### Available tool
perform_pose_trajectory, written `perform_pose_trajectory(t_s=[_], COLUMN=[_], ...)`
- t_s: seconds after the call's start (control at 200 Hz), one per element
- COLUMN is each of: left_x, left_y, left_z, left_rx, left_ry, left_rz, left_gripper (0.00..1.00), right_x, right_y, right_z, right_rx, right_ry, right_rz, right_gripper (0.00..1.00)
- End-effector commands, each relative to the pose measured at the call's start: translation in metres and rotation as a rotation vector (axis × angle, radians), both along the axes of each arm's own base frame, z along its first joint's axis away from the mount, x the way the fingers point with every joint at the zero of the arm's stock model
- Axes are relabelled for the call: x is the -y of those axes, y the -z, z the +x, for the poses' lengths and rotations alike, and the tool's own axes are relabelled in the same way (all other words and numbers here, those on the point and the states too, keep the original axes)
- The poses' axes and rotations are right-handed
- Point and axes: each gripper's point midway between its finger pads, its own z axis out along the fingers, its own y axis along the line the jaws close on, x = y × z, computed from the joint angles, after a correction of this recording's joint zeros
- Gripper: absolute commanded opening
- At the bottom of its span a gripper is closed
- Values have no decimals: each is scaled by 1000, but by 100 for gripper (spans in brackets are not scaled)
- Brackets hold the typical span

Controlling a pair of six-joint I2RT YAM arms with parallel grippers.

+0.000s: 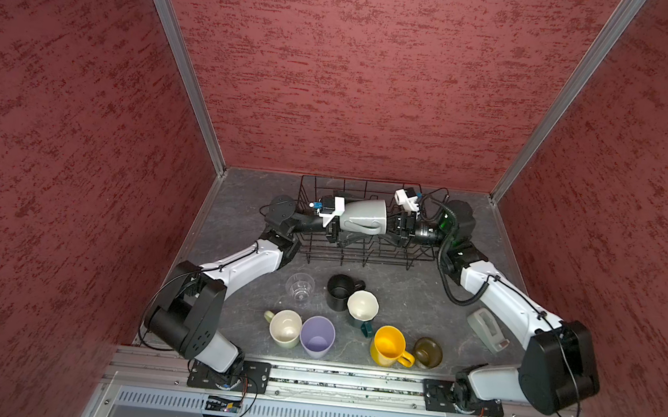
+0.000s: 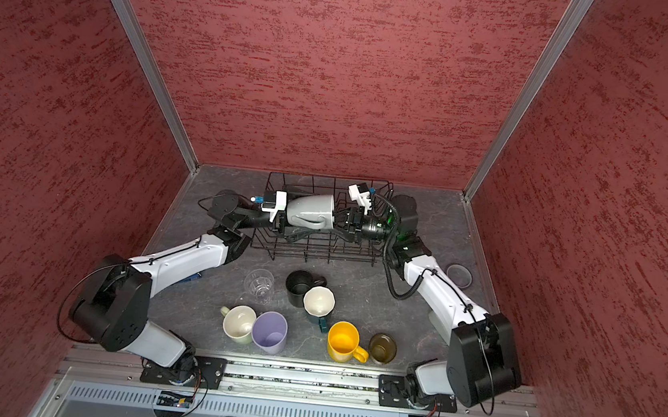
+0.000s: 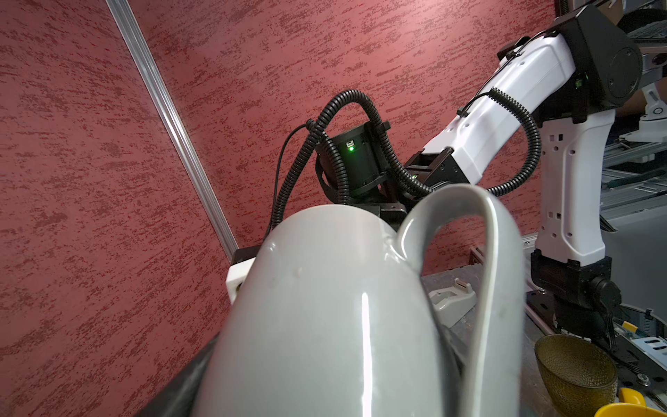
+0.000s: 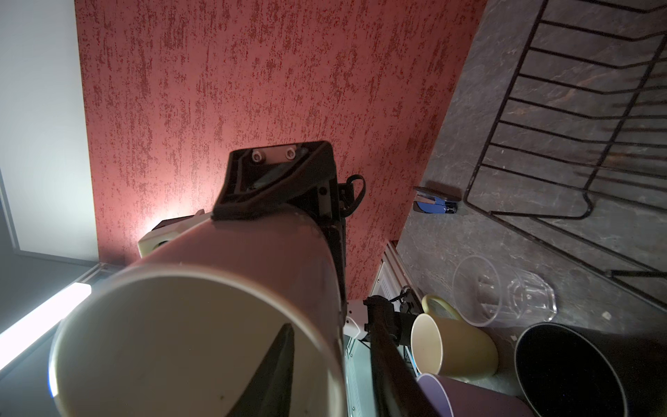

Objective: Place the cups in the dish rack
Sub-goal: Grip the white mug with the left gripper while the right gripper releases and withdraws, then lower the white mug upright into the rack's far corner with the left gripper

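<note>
Grey mug [image 1: 365,216] in left end effector [image 1: 342,223]

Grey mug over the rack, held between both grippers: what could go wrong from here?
1. The grey mug lies sideways above the dish rack with the left gripper on its base end only. If the right gripper lets go, the mug may sag or slip and drop onto the rack.
2. One of the right gripper's fingers sits inside the mug. A skewed pull-out could hook the rim and drag the mug out of the left grip.
</note>
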Motion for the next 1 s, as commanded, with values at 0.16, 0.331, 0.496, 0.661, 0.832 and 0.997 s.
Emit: perform_pose_trajectory(t_s=[0.16,0.331,0.496,0.661,0.832,0.997], left_x=[-8,-13,-16,-20,-19,-18], left_y=[-17,-22,-14,-8,-1,8], left_z=[24,53,89,103,115,123], left_rx=[-104,-273,-499,-578,-657,-694], left_ry=[-112,-237,-369,-431,-476,-504], left_rz=[-37,-50,-18,-10,44,98], left_gripper=[0,0,0,0,0,0], right_x=[48,95,136,157,171,180], right_y=[-14,0,-6,-6,-1,1], right_z=[29,51,68,74,76,78], right_rx=[61,113,196,232,246,257], right_ry=[251,485,653,719,760,785], right_rz=[-67,-295,-495,-573,-626,-658], right_gripper=[52,69,81,90,97,99])
